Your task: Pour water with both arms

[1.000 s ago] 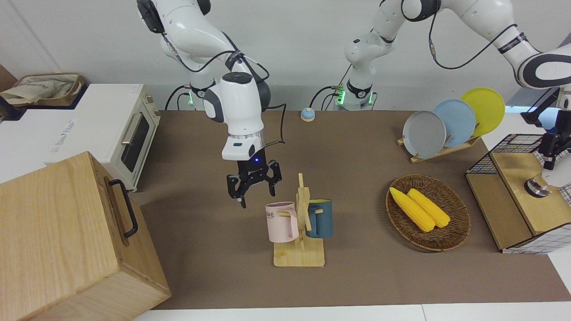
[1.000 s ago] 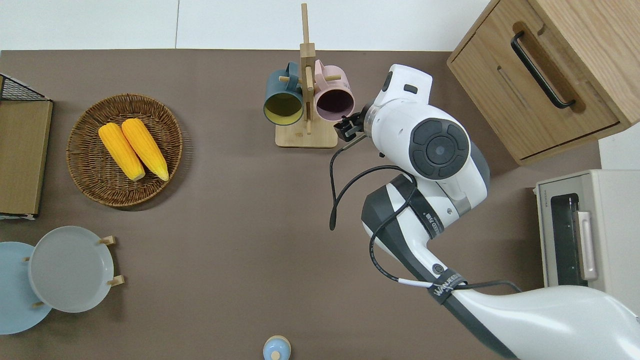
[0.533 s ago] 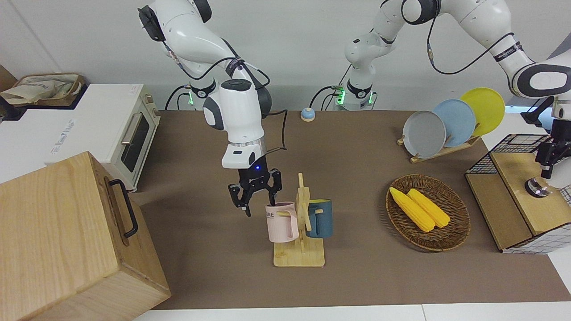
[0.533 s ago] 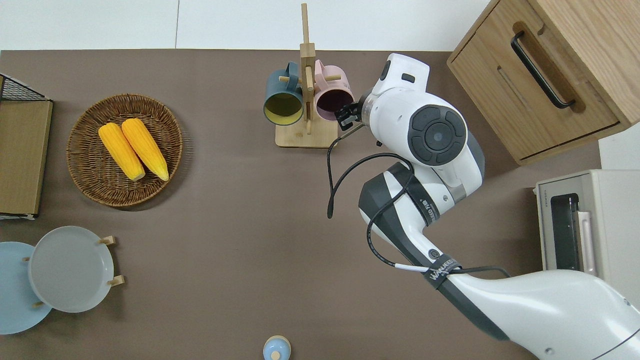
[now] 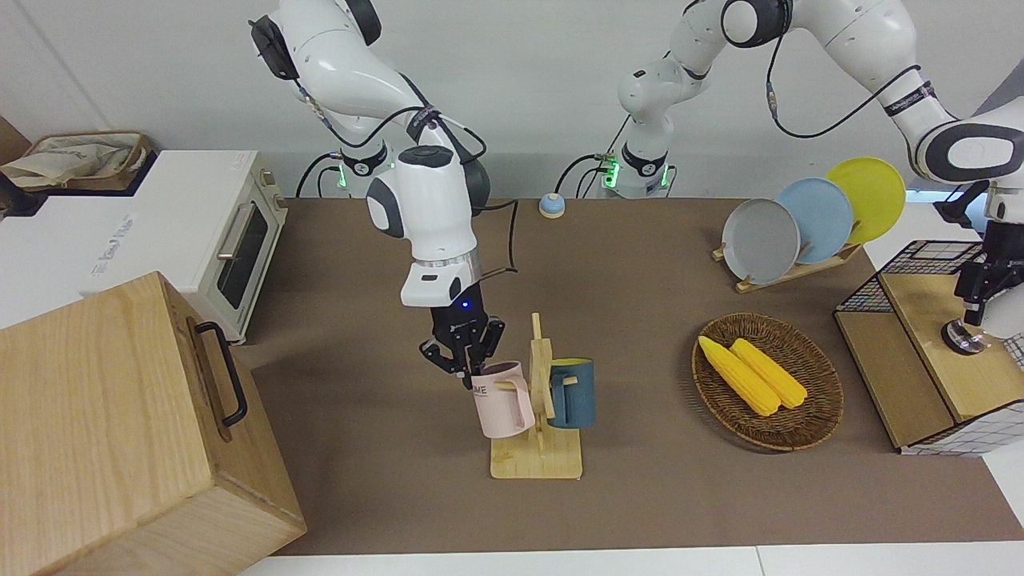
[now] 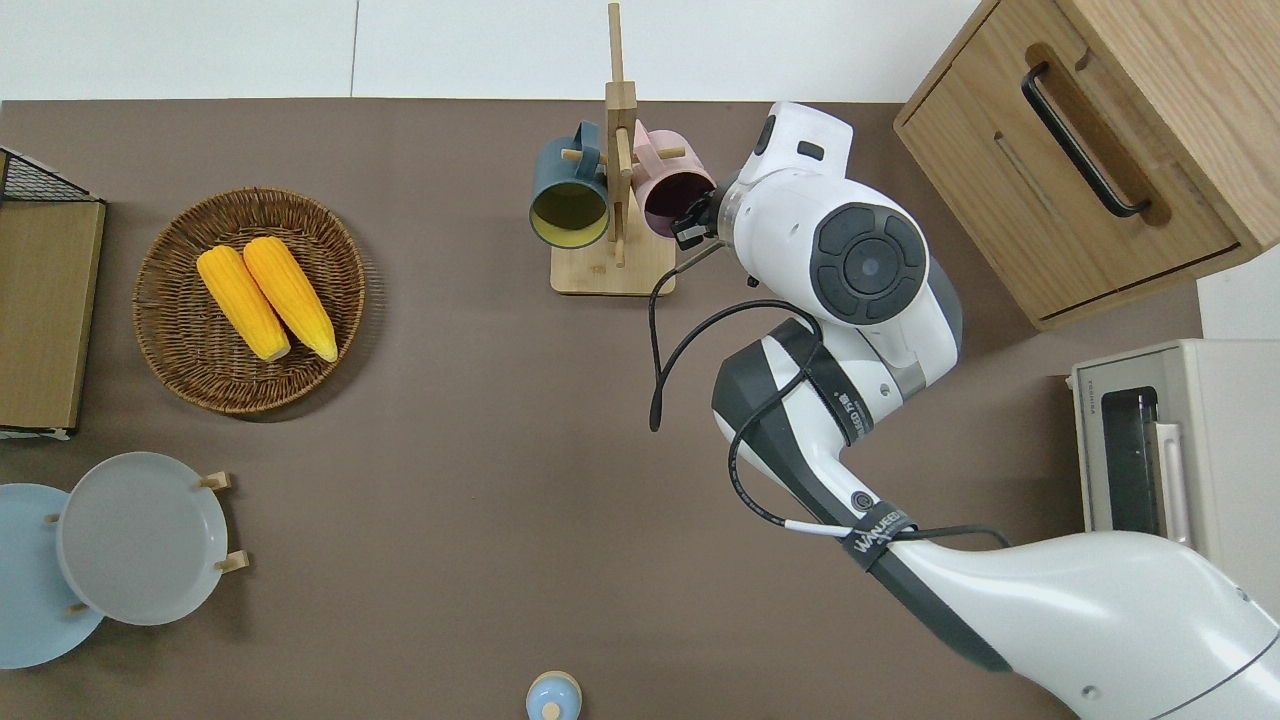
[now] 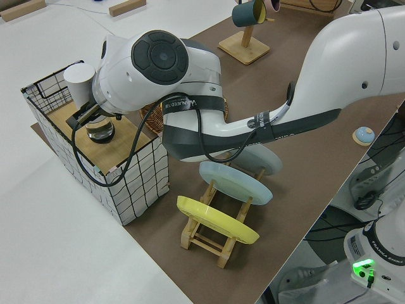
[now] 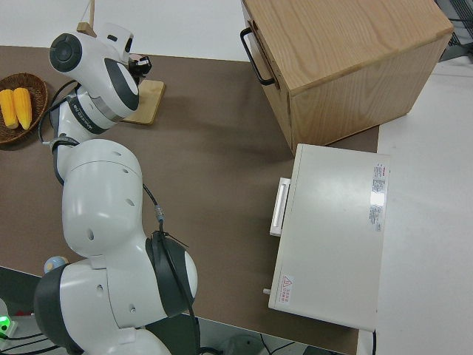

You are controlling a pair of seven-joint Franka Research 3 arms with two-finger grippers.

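The right gripper [image 5: 466, 370] is clenched on the rim of the pink mug [image 5: 502, 400], hung on the wooden mug rack [image 5: 538, 448] beside a blue mug [image 5: 573, 392]. The left gripper [image 5: 978, 306] is over a small glass [image 5: 962, 336] on the wire-basket shelf [image 5: 944, 352]; its fingers cannot be made out. Two corn cobs [image 5: 752, 374] are held in the wicker basket [image 5: 816, 416].

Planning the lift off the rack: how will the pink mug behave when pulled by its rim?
The pink mug looks rigid and glazed, so probably slippery. The right gripper pinches only its rim, so it may swing. Its handle hooks a peg on the wooden mug rack, which might tip.
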